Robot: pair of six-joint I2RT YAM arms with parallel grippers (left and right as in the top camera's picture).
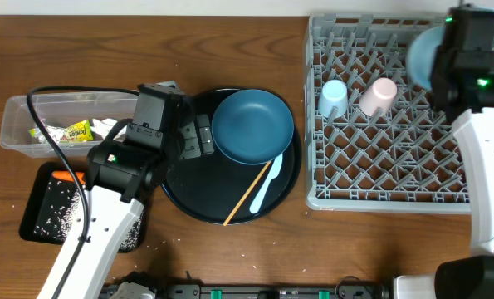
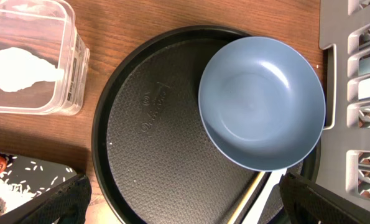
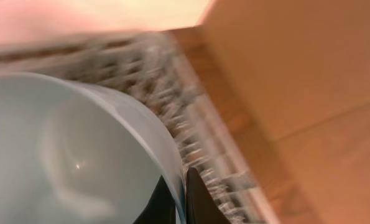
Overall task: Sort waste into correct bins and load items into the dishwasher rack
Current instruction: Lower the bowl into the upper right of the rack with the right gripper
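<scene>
My left gripper (image 2: 185,208) is open above the round black tray; its fingers (image 2: 54,202) stand wide with nothing between them. The dark blue plate (image 1: 252,126) (image 2: 262,102) lies on that tray, with the wooden chopstick (image 1: 251,193) (image 2: 247,198) and white spoon (image 1: 266,184) just in front of it. My right gripper (image 3: 183,199) is shut on the rim of the small light blue bowl (image 3: 66,155) (image 1: 421,50), held over the far right of the dishwasher rack (image 1: 388,195). A light blue cup (image 1: 333,95) and a pink cup (image 1: 379,95) sit in the rack.
The clear box (image 1: 18,133) at left holds a white tissue (image 2: 20,67) and a yellow-green wrapper (image 1: 72,131). In front of it, the shallow black tray (image 1: 39,224) holds rice (image 2: 10,186) and an orange carrot (image 1: 68,176). The round black tray (image 1: 188,203) sits just left of the rack.
</scene>
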